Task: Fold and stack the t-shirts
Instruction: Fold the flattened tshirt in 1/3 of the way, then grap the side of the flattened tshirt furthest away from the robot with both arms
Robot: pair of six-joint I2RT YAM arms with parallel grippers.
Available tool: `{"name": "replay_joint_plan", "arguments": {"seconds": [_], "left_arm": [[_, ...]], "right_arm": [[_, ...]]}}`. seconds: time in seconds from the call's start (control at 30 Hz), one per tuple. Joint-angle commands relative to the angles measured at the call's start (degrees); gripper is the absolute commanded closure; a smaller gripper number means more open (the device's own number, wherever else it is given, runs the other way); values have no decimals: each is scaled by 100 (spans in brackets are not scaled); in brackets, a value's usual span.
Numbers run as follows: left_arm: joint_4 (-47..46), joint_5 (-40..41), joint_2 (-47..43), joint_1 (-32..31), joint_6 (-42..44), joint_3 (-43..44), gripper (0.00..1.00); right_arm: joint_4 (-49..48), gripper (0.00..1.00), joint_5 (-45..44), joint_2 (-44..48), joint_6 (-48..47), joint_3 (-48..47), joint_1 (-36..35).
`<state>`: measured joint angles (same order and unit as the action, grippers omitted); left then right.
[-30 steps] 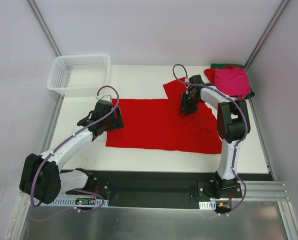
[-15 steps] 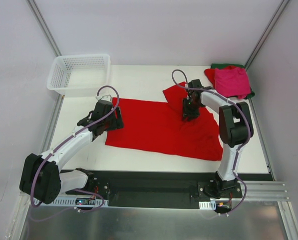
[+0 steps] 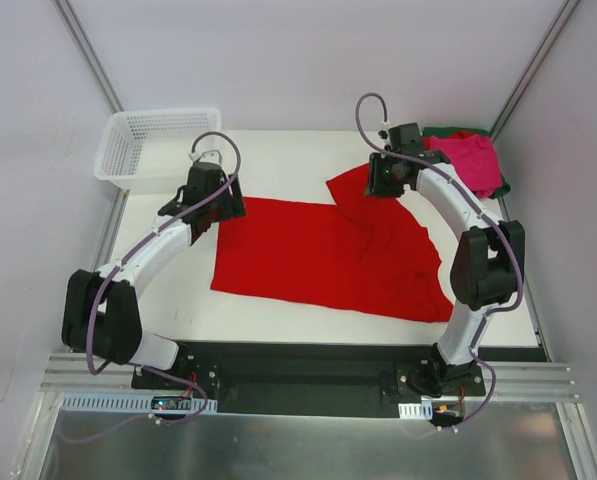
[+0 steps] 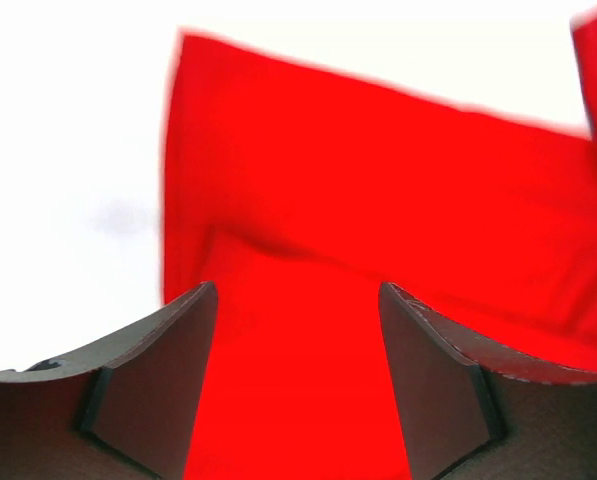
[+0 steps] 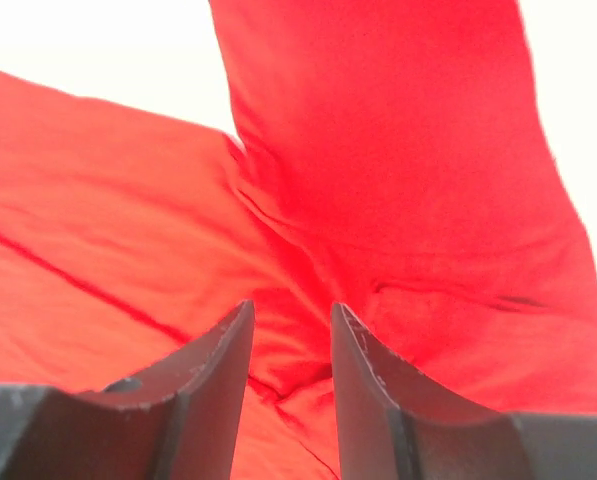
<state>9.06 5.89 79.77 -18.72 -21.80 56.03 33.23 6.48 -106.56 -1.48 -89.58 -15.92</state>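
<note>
A bright red t-shirt [image 3: 328,255] lies spread across the table, its right side rumpled and one sleeve [image 3: 348,185] pointing toward the back. My left gripper [image 3: 221,205] hovers at the shirt's far left corner, and in the left wrist view it [image 4: 296,290] is open with red cloth [image 4: 378,190] beneath it. My right gripper [image 3: 380,186] sits over that sleeve. In the right wrist view it [image 5: 292,305] is open, with creased cloth [image 5: 398,150] under the gap. At the back right, a magenta-pink shirt [image 3: 470,160] tops a stack over a dark green one [image 3: 448,131].
A white mesh basket [image 3: 163,113] stands at the back left corner. Grey walls and metal posts close in the table [image 3: 278,160] on three sides. The black base rail [image 3: 308,365] runs along the near edge.
The right gripper moved up near the sleeve, and the shirt's right side shifted and rumpled. The left gripper moved away toward the shirt's far left corner.
</note>
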Motion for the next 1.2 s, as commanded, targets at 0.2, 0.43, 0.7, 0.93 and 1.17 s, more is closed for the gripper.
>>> {"name": "replay_joint_plan", "arguments": {"seconds": [0.2, 0.43, 0.7, 0.93, 1.17], "left_arm": [[-862, -931, 1444, 957, 888, 1058, 41], [-880, -1283, 2130, 1142, 1020, 1524, 42], [-871, -1485, 2622, 1450, 1011, 1718, 42], [-722, -1827, 3000, 1626, 853, 2060, 43], [-669, -2408, 3492, 1626, 493, 2491, 43]], "right_arm": [[-80, 60, 187, 496, 7, 2, 177], [-124, 60, 248, 487, -2, 55, 274], [-124, 60, 354, 461, 33, 37, 371], [-133, 60, 485, 443, 86, 11, 415], [-115, 60, 530, 470, 112, -24, 450]]}}
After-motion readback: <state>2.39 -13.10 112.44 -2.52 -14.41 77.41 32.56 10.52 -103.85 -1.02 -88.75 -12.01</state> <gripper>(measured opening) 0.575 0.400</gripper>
